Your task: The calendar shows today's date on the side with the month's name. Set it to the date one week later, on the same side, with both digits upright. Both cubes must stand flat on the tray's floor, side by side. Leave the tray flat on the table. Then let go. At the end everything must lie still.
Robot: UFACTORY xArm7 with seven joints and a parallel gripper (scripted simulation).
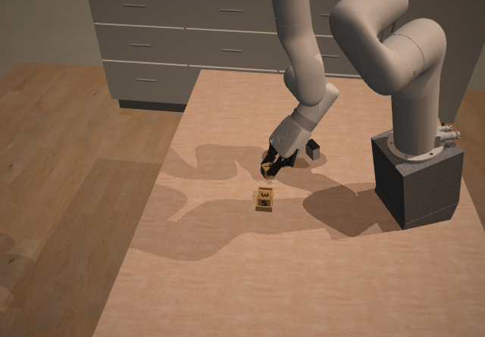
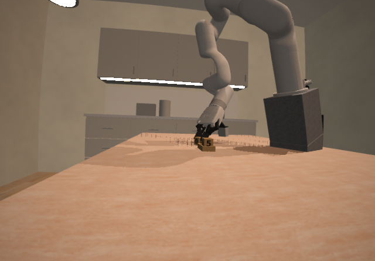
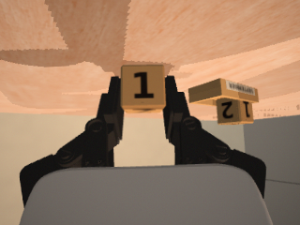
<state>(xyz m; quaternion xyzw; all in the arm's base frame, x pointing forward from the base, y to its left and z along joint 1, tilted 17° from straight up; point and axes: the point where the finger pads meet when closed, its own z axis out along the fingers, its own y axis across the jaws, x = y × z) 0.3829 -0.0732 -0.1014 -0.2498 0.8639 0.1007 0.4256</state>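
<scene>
Top view shows a wide wooden table (image 1: 273,279) (image 2: 187,206) (image 3: 211,28) before drawer cabinets (image 1: 141,44) (image 2: 107,132), with the arm's dark pedestal (image 1: 405,208) (image 2: 302,136) well apart from the tray. Near the gripper (image 1: 270,169) (image 2: 200,138) (image 3: 142,90), a gray block with a black top (image 1: 313,150) (image 2: 223,131) stands on the same side as the pedestal. On the table sits the calendar tray (image 1: 264,209) (image 2: 208,149) (image 3: 206,92), holding one cube (image 1: 264,200) (image 2: 208,142) (image 3: 227,112) with 3 and 5 visible. Smaller still, the other cube (image 1: 267,170) (image 2: 195,140) (image 3: 142,86), its 1 facing the wrist camera, is outside the tray, gripped between both fingers
</scene>
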